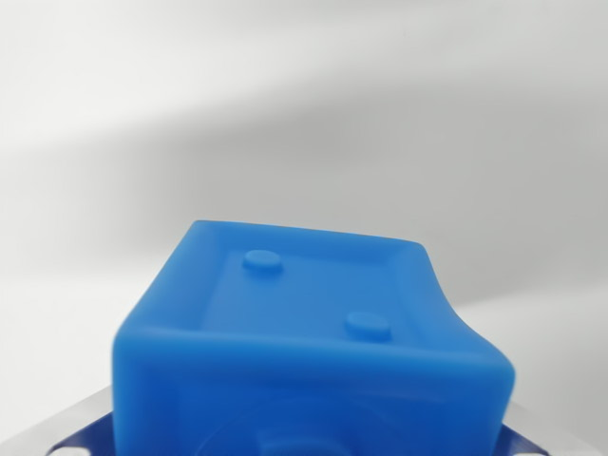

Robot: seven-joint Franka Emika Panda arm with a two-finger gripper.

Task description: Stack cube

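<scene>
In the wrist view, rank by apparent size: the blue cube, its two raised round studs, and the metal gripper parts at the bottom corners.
1. Blue cube, largest, though very near the camera.
2. Metal gripper parts, only slivers visible.
3. Far stud and near stud, alike; not ranked.

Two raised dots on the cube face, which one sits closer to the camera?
On the blue cube, the dot at the wrist view's right is closer: lower in frame, near the front edge. The other dot sits farther back, left.
</scene>
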